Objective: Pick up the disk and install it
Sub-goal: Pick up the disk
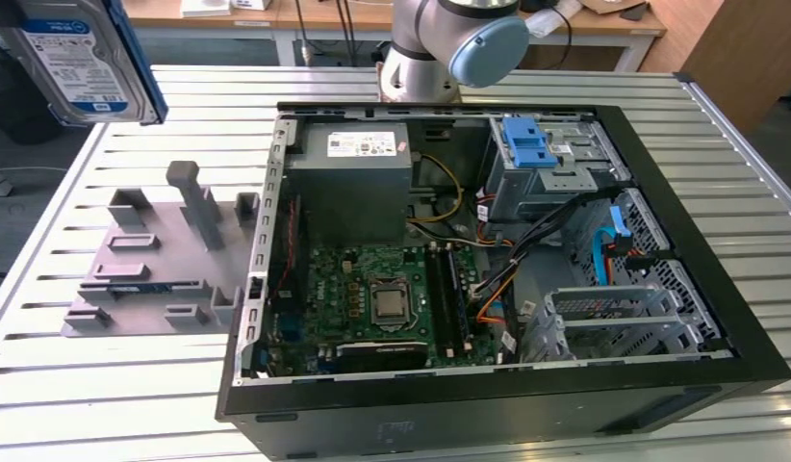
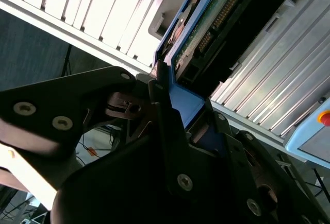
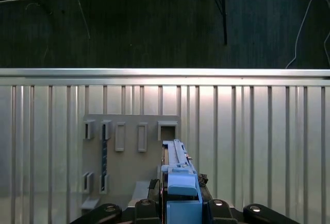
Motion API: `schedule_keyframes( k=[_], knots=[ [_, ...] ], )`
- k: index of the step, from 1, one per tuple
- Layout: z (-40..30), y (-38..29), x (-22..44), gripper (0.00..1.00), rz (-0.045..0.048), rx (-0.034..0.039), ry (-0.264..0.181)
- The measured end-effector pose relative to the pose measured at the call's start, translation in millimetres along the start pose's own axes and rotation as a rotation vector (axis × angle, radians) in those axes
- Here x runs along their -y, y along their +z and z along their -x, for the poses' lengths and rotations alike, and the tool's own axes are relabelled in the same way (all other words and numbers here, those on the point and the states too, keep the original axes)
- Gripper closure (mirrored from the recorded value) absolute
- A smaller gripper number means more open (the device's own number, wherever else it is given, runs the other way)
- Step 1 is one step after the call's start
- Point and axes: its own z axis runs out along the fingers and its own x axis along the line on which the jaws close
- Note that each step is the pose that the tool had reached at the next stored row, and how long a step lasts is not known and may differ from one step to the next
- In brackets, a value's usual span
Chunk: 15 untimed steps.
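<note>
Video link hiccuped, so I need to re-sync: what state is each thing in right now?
Disk: off the table, up in the air, held by the gripper.
Gripper: shut on the disk.
Computer case: lying on its side, side panel off, inside open.
Drive bay: inside the case; cannot tell whether it is empty.
Grey holder plate: flat on the table, no disk in it.

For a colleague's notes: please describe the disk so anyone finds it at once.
Find the open computer case on the slatted table. At the exterior view's far left, above the grey fixture, hangs the disk. Only it bears a white-and-blue label in a blue frame.
</note>
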Motion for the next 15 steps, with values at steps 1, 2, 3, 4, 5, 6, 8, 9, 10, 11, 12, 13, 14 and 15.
schedule_keyframes(
  k=[1,2,3,4,5,6,8,9,10,11,12,13,14,15],
  knots=[
    [0.0,-1.3,0.0,0.64,0.0000,0.0000,0.000],
    [0.0,-2.6,0.0,0.64,0.0000,0.0000,0.000],
    [0.0,-3.9,0.0,0.64,-0.0001,0.0000,0.000],
    [0.1,-5.3,0.0,0.64,-0.0001,0.0000,0.000],
    [0.1,-6.6,0.0,0.64,-0.0001,0.0000,0.000],
    [0.1,-7.8,0.0,0.64,0.0000,0.0000,0.000],
    [0.1,-9.7,0.0,0.64,0.0000,0.0000,0.000],
    [0.2,-10.7,0.0,0.64,-0.0001,0.0000,0.000],
    [0.2,-11.8,0.0,0.64,0.0000,0.0000,0.000],
    [0.2,-12.9,0.0,0.64,0.0000,0.0000,0.000],
    [0.2,-14.0,0.0,0.64,0.0000,0.0000,0.000],
    [0.2,-15.2,0.0,0.64,0.0000,0.0000,0.000],
    [0.3,-16.3,0.0,0.64,0.0000,0.0000,0.000],
    [0.3,-17.5,0.0,0.64,0.0000,0.0000,0.000]
  ],
)
